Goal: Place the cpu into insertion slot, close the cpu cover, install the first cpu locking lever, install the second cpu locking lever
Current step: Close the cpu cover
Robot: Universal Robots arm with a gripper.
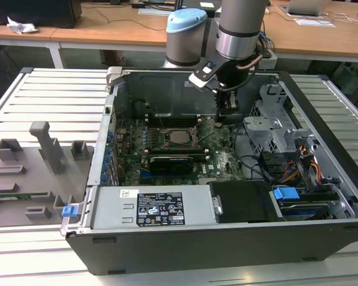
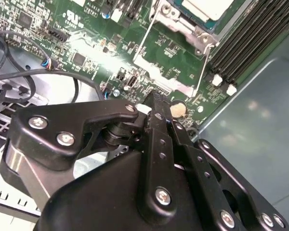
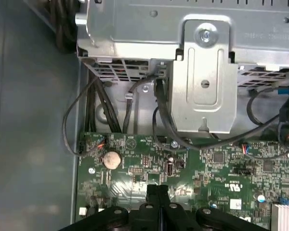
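I see the gripper [image 1: 227,113] low inside the open computer case [image 1: 298,95], over the green motherboard [image 1: 224,158], on the exterior view's right of the insertion slot [image 1: 165,140]. In both wrist views the 2 fingers [image 3: 152,191] are pressed together, and I see nothing between them. The cpu [image 1: 180,137] sits in the slot, silver face up. In the second wrist view the cpu [image 2: 207,7] is seated inside the slot's metal rim [image 2: 176,17]. The cpu cover [image 2: 161,72] looks swung open toward the gripper [image 2: 156,99], its free edge near the fingertips; I cannot tell if they touch. A coin battery [image 3: 111,160] lies near the gripper [image 3: 157,188] on the board. A metal drive cage [image 3: 202,72] with cables is beyond the board. 1 long black card [image 1: 170,162] lies just beside the slot.
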